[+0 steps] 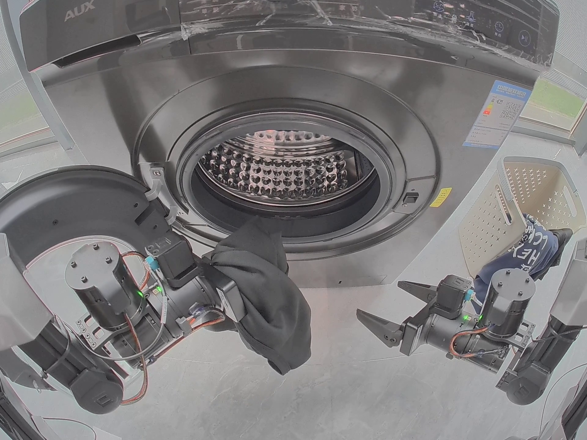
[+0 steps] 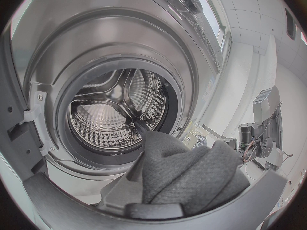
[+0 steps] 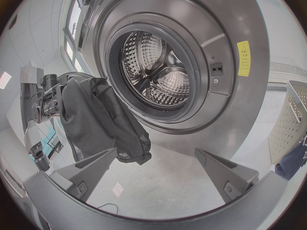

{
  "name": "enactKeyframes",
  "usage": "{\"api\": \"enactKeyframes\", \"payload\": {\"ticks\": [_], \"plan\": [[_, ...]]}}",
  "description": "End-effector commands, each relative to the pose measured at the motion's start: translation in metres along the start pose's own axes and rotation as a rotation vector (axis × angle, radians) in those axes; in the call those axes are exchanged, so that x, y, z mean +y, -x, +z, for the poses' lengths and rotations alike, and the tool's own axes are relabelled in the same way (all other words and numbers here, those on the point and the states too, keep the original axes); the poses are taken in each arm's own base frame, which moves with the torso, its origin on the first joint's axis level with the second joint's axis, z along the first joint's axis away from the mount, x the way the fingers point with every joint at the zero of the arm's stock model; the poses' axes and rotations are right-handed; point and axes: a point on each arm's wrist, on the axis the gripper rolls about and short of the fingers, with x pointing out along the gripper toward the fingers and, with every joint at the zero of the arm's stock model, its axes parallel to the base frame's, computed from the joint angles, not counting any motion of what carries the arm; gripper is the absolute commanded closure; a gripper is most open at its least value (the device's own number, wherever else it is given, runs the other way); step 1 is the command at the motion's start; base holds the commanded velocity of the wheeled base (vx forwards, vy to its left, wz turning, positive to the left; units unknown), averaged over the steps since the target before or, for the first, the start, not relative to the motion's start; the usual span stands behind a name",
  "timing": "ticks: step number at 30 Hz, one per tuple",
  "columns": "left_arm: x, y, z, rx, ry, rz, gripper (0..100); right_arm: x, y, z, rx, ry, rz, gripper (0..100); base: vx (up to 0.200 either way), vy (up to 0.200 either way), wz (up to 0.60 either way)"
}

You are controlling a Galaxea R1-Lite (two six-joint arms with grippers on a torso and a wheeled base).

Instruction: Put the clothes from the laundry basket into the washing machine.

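My left gripper [image 1: 235,288] is shut on a dark grey garment [image 1: 269,300] that hangs from it just below and in front of the washing machine's open drum [image 1: 284,166]. That dark grey garment [image 2: 188,173] drapes over the fingers in the left wrist view, and the same garment [image 3: 99,118] hangs at the left of the right wrist view. My right gripper [image 1: 397,310] stands open and empty lower right of the drum, near the floor. The beige laundry basket [image 1: 520,209] stands at the right with a blue printed garment [image 1: 532,252] hanging out of it.
The round door [image 1: 67,215] is swung open to the left, behind my left arm. The drum [image 2: 112,112] holds nothing that I can see. Grey floor [image 1: 342,386] spreads in front of the machine between the two arms.
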Motion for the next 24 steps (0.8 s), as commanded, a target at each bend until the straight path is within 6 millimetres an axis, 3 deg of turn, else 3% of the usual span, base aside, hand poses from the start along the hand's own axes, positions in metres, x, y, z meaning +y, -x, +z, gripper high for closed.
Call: {"api": "enactKeyframes", "payload": {"ticks": [1, 17, 24], "plan": [[0.0007, -0.0006, -0.0006, 0.001, 0.000, 0.002, 100, 0.0000, -0.0002, -0.0004, 0.001, 0.000, 0.000, 0, 0.000, 0.000, 0.00], [0.0015, -0.0010, 0.0000, -0.002, -0.010, 0.005, 100, 0.0005, 0.0000, -0.0001, 0.000, 0.000, 0.002, 0, 0.000, 0.000, 0.00], [0.0020, -0.0014, -0.0001, -0.002, -0.010, 0.006, 100, 0.0005, 0.0000, -0.0001, 0.000, 0.000, 0.002, 0, 0.200, 0.000, 0.00]]}}
